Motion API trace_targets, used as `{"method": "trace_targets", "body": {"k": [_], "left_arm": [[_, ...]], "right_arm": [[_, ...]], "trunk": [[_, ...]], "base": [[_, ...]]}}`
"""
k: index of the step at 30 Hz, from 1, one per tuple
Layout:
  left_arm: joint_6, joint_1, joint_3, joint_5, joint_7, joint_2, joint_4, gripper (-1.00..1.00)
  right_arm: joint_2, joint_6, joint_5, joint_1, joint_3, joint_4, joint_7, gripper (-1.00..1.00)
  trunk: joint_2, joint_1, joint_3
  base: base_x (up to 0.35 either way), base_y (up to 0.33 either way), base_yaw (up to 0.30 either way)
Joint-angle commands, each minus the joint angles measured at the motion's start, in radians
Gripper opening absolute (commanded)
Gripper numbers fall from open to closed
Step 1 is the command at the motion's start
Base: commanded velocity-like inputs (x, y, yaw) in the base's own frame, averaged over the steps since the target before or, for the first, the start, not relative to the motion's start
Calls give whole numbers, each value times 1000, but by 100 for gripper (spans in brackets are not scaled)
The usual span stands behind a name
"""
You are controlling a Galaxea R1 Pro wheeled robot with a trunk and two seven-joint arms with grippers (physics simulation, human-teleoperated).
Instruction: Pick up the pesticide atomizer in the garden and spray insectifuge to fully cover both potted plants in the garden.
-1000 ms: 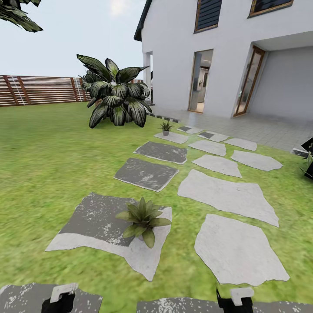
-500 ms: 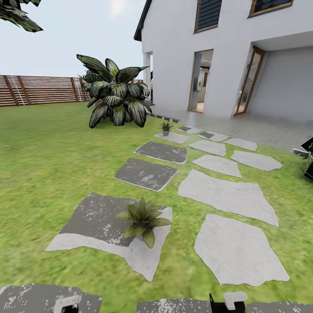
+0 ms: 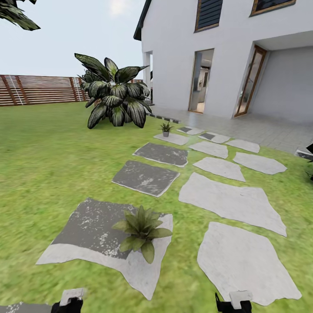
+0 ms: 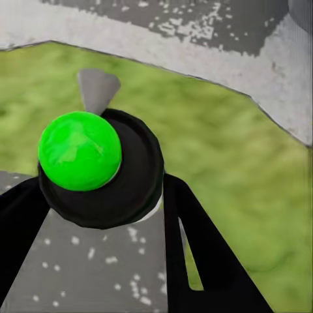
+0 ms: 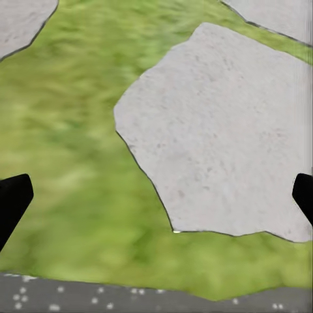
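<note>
1. Head view: I stand on a green lawn (image 3: pixel 48 152) in the garden, facing a path of flat stepping stones toward a white house (image 3: pixel 226 52) w/ open doorways.
2. Near potted plant (image 3: pixel 141 226): small rosette of pointed green leaves, on the right-hand part of a big dark grey stone (image 3: pixel 91 226), just ahead of me, a bit left of centre. Pot itself hidden under the leaves.
3. Far potted plant (image 3: pixel 165 128): tiny, in a round grey pot, on a pale stone (image 3: pixel 174 139) near the house corner, well apart from the near one.
4. Between them: two dark stones in a row on the left, pale stones on the right. Nothing stands on the stones between the two plants.
5. Big dark shrub (image 3: pixel 114 98) w/ white-striped leaves sits back left, near the far plant; brown slatted fence (image 3: pixel 39 90) behind it.
6. My left gripper (image 4: pixel 98 215): black fingers (image 4: pixel 195 248) pinch a sprayer (image 4: pixel 98 166), its black body w/ a bright green round cap and a grey nozzle tip. Lawn and a grey stone lie under it.
7. My right gripper (image 5: pixel 156 195): fingers (image 5: pixel 13 199) spread wide, just the black tips at the frame edges, nothing between them; a pale stone (image 5: pixel 222 143) and lawn below.
8. Both wrists peek in at the bottom edge of the head view.
</note>
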Motion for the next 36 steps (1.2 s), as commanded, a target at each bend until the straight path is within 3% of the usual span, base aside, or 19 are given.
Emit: {"method": "trace_targets", "body": {"k": [1, 6, 9, 11, 15, 18, 23, 24, 26, 30, 31, 36], "left_arm": [[39, -15, 9, -20, -5, -1, -9, -100], [263, -87, 10, -36, -25, -6, -76, -100], [431, -131, 8, -38, -83, -8, -169, -100], [585, -146, -38, -39, -139, -4, -254, -100], [752, -149, -150, -39, -177, 4, -338, -100], [844, -150, -178, -39, -183, 8, -378, -100], [938, -158, -186, -44, -188, 10, -397, -100], [961, -181, -193, -74, -189, 11, -395, -100], [969, -187, -206, -94, -197, 12, -389, -100], [1018, -190, -244, -117, -263, 13, -382, -100], [1133, -192, -308, -159, -369, 35, -380, -100], [1150, -191, -311, -159, -370, 31, -380, -100]], "right_arm": [[-1, -3, 11, -1, -3, 2, -8, 100], [-3, -3, 10, -1, -4, 2, -9, 100], [-3, -3, 10, -1, -4, 2, -8, 100], [-3, -3, 11, -1, -3, 2, -8, 100], [-2, -3, 12, -1, -2, 2, -7, 100], [-2, -3, 12, -1, -2, 2, -7, 100], [-14, -3, 14, -1, -1, 3, -3, 100], [-27, -2, 14, -1, 0, 4, -3, 100], [-30, -2, 14, -1, 0, 4, -4, 100], [-33, -1, 13, -1, 0, 5, -5, 100], [-31, -1, 10, -1, -2, 9, -8, 100], [-31, -1, 10, -1, -2, 9, -8, 100]], "trunk": [[0, 0, -1], [0, 0, -1], [0, 0, -1], [0, 0, -1], [0, 0, -1], [0, 0, -1], [0, 0, -1], [0, 0, -1], [0, 0, -1], [0, 0, -1], [0, 0, -1], [0, 0, -1]], "base": [[15, 0, -63], [5, 0, -218], [0, 0, -287], [0, 0, -292], [0, 0, -257], [0, 0, -75], [0, 0, -12], [0, 0, 0], [0, 0, 0], [0, 0, 0], [297, 0, -221], [309, 0, -185]]}}
